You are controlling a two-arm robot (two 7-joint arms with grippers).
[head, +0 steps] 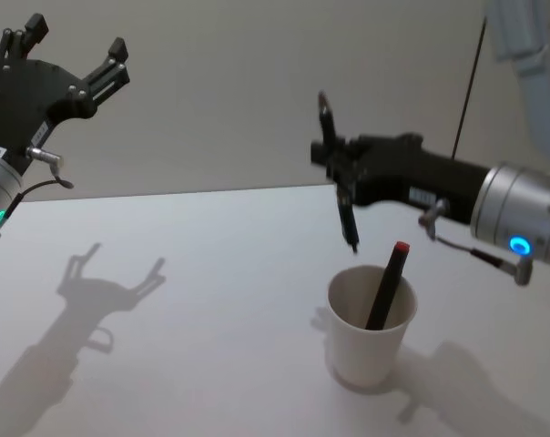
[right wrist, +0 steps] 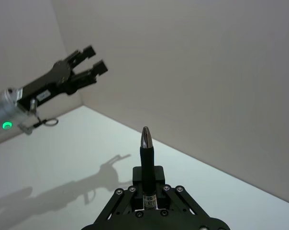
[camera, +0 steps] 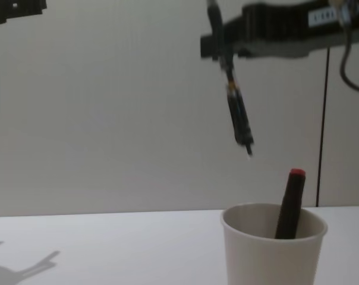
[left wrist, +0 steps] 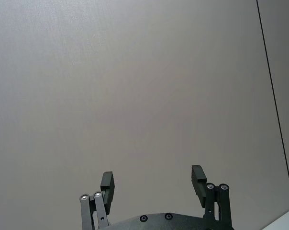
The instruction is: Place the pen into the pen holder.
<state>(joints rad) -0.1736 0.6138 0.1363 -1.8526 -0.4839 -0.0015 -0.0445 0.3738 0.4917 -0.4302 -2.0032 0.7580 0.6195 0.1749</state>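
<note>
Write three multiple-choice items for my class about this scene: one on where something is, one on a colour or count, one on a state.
1. Where is the pen held by the right gripper?
A. Lying on the table
B. In the air above the pen holder
C. Inside the pen holder

2. What colour is the cap of the pen already standing in the pen holder?
A. Red
B. Green
C. Yellow

3. How is the left gripper?
A. Shut on a pen
B. Open and empty
C. Gripping the cup

Answers:
1 B: the pen hangs from the right gripper, tip up, over the pen holder.
2 A: the leaning pen ends in a red cap.
3 B: the left gripper is raised, fingers spread, nothing between them.
</note>
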